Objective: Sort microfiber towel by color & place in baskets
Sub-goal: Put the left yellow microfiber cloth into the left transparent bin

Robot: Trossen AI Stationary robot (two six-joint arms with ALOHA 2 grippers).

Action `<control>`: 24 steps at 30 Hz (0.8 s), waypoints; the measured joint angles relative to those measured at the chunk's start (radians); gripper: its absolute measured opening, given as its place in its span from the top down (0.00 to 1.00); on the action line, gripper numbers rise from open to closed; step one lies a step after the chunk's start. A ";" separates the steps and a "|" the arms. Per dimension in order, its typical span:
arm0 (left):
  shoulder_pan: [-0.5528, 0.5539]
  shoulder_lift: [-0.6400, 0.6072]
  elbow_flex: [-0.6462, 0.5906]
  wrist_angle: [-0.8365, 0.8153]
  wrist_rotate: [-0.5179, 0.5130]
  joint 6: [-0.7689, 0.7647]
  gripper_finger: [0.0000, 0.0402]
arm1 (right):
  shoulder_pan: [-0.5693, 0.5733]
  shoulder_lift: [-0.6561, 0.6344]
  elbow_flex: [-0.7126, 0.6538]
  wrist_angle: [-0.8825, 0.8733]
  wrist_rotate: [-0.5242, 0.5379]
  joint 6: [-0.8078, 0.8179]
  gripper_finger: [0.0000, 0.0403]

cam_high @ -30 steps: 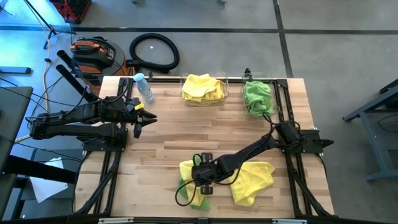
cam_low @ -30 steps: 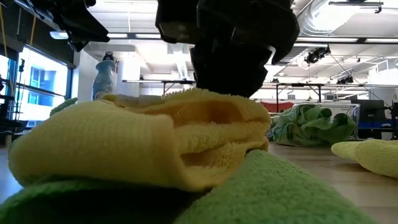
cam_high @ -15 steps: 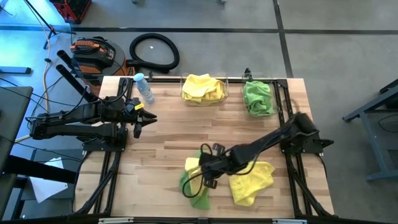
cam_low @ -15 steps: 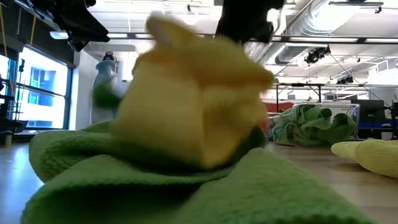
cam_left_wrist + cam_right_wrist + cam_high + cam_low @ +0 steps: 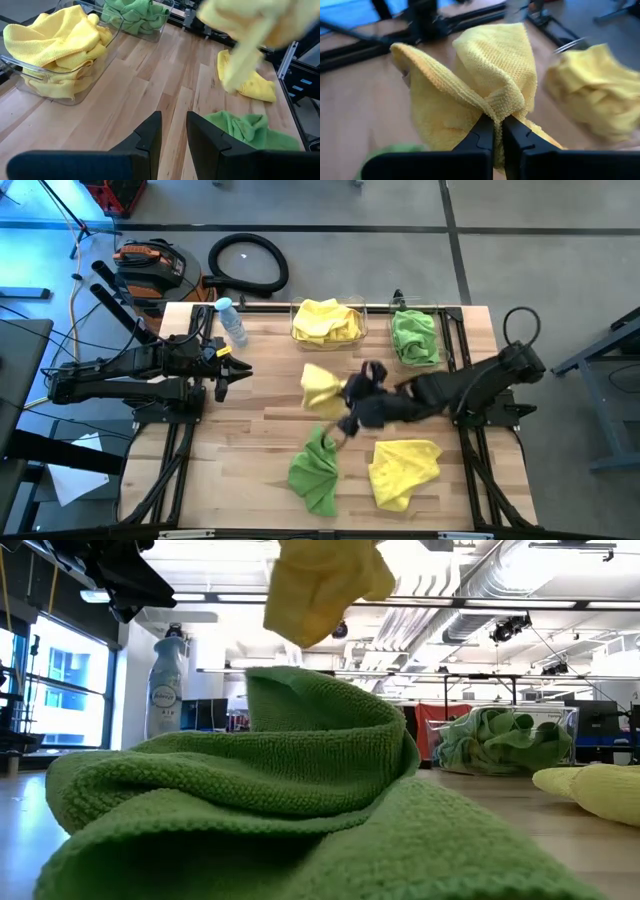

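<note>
My right gripper (image 5: 350, 398) hangs above the table's middle, shut on a yellow microfiber towel (image 5: 322, 388) that shows high in the low view (image 5: 320, 580). A green towel (image 5: 315, 475) lies crumpled near the front edge, with a second yellow towel (image 5: 405, 470) to its right. At the far edge a clear basket (image 5: 328, 323) holds yellow towels and another basket (image 5: 414, 337) holds green ones. My left gripper (image 5: 174, 131) waits open at the table's left side, touching nothing. My right gripper pinches a bunched fold of the yellow towel (image 5: 497, 112) between its two fingers (image 5: 482, 134). The fingers slant downward from the table's right side. The towel is lifted clear of the table and hangs slack around and below the fingertips.
A clear spray bottle with a blue cap (image 5: 232, 320) stands at the far left corner. Bare wood (image 5: 270, 420) lies between the baskets and the loose towels. A black frame rail (image 5: 455, 350) runs along the right edge.
My right gripper has risen from the pile near the front edge and gone toward the far edge, turning as it went, carrying the yellow towel off the green one. The yellow towel now hangs clear. The green towel has stayed on the table, pulled up into a ridge.
</note>
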 joint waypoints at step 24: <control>0.001 -0.040 0.000 0.043 -0.111 0.133 0.81 | -0.697 -0.014 -0.001 0.282 -0.473 -0.311 1.00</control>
